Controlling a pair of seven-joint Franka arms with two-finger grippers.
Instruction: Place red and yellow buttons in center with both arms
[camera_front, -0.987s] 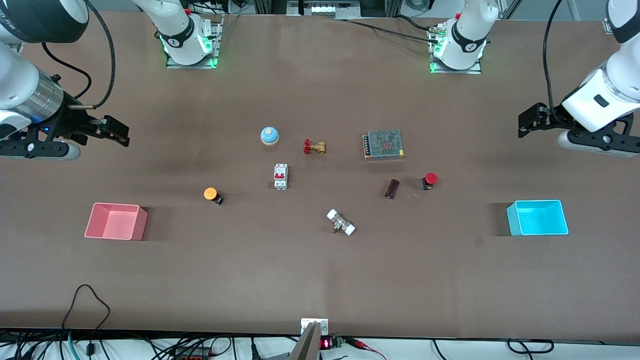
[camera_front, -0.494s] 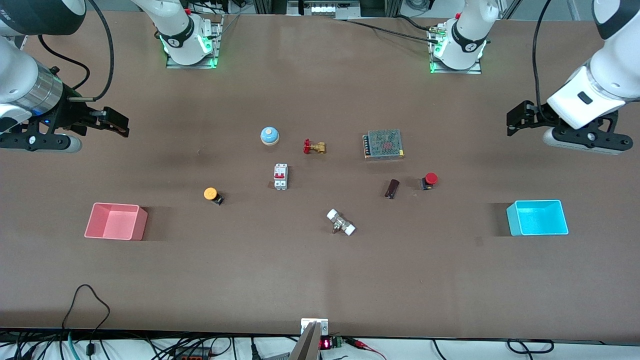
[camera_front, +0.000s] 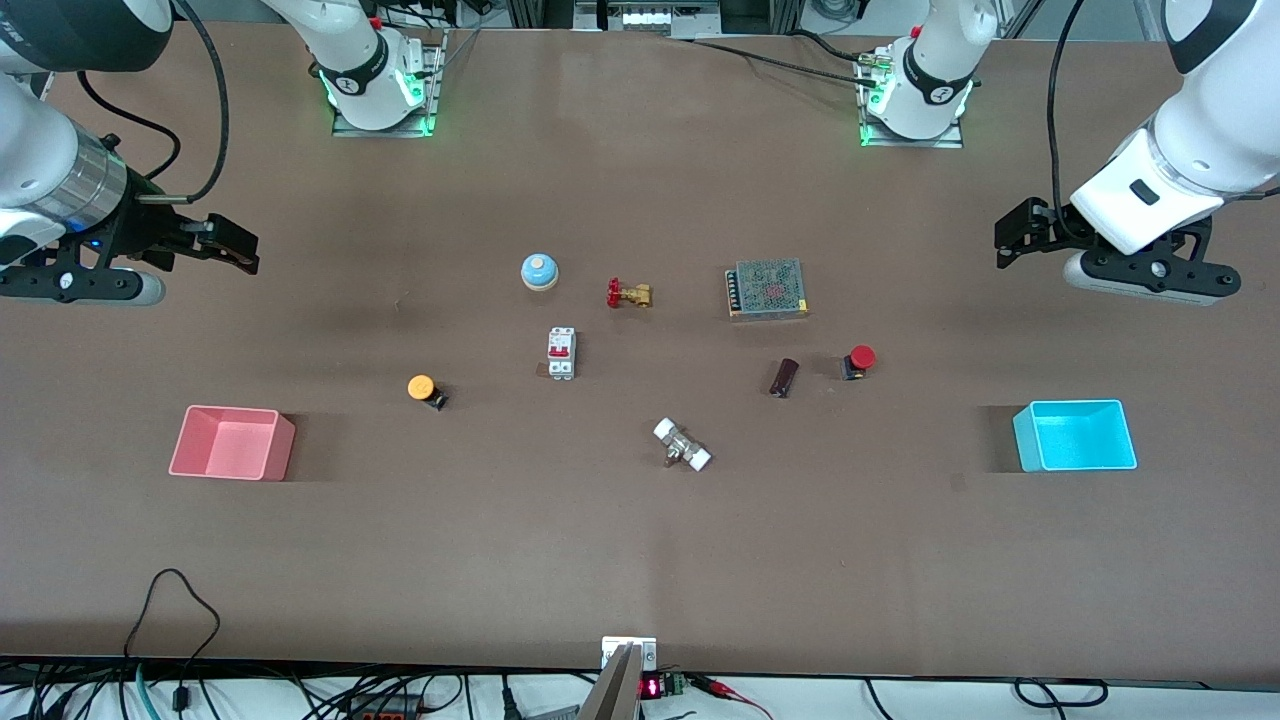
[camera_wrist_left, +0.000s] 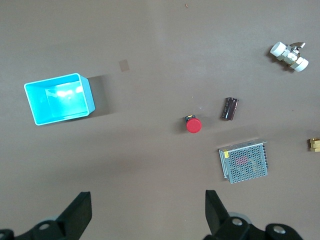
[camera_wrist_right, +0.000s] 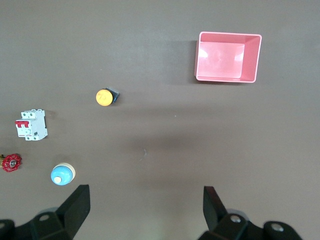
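The red button (camera_front: 861, 359) lies on the bench (camera_front: 640, 560) toward the left arm's end from the white breaker (camera_front: 561, 353); the yellow button (camera_front: 423, 389) lies toward the right arm's end. Left gripper (camera_front: 1008, 242) and right gripper (camera_front: 232, 255) hover over bare bench, fingers wide, empty.

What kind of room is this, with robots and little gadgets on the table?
Probably a robotics lab. Two white jointed robot arms are bolted to a brown table, small electrical parts like a white circuit breaker and a metal mesh power supply lie scattered, and black cables hang along the edge.
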